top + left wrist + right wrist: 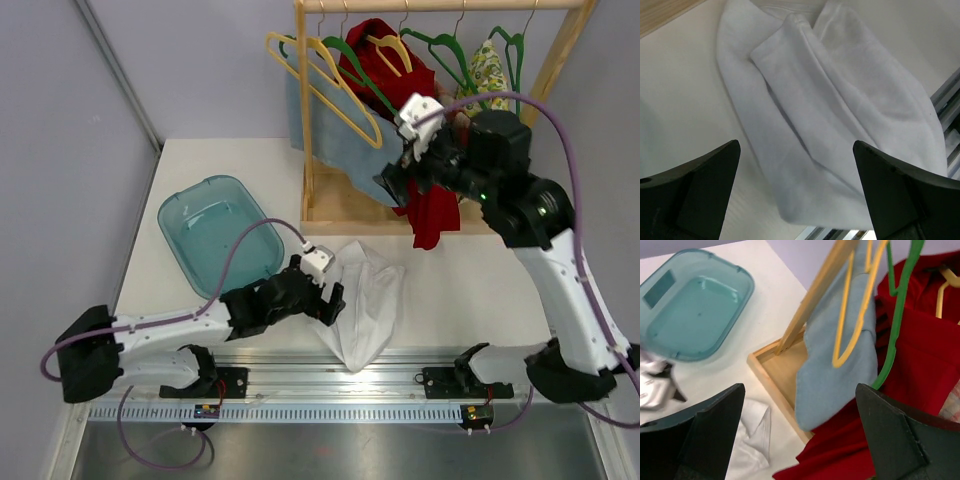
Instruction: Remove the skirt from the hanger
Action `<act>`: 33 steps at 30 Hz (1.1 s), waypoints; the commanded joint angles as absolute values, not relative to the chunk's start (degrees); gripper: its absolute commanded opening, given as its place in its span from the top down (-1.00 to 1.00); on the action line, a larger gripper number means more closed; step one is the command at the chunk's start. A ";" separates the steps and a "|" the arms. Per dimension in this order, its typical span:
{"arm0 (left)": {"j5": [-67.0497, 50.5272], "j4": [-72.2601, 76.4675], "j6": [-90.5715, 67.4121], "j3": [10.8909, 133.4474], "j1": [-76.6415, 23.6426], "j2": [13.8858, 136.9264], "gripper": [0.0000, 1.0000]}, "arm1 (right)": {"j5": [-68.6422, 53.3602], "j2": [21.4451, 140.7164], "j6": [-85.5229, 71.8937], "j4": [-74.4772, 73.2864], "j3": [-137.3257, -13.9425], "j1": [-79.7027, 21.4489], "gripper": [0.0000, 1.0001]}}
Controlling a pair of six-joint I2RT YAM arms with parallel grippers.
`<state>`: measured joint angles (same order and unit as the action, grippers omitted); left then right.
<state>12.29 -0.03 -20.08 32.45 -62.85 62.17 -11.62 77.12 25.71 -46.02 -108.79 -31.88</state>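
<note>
A pale table (pixel 210 160) carries a teal, see-through plastic tub (pixel 215 232) at its left, lying empty and upright. Near the front edge a white garment (pixel 365 300) lies crumpled flat, its narrow end reaching the metal rail (pixel 340 385). At the back stands a wooden rack (pixel 305 120) with a shallow tray base (pixel 340 212). From its top bar hang empty green hangers (pixel 445 50), a red garment (pixel 432 210) that droops past the tray's front edge, and, farthest right, a yellow-green patterned cloth (pixel 488 65).
</note>
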 commanded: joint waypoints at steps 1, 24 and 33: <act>10.72 3.52 -22.05 39.97 -63.98 73.42 -0.98 | -20.47 71.29 36.56 -51.59 -101.01 -31.47 -0.99; 22.83 -13.17 -22.07 50.89 -66.01 70.00 1.00 | -30.41 52.56 22.60 -41.58 -65.31 -11.69 -0.99; 49.38 -28.74 -10.65 61.33 -61.98 47.82 1.00 | -31.29 53.09 18.63 -37.10 -61.53 -8.00 -0.99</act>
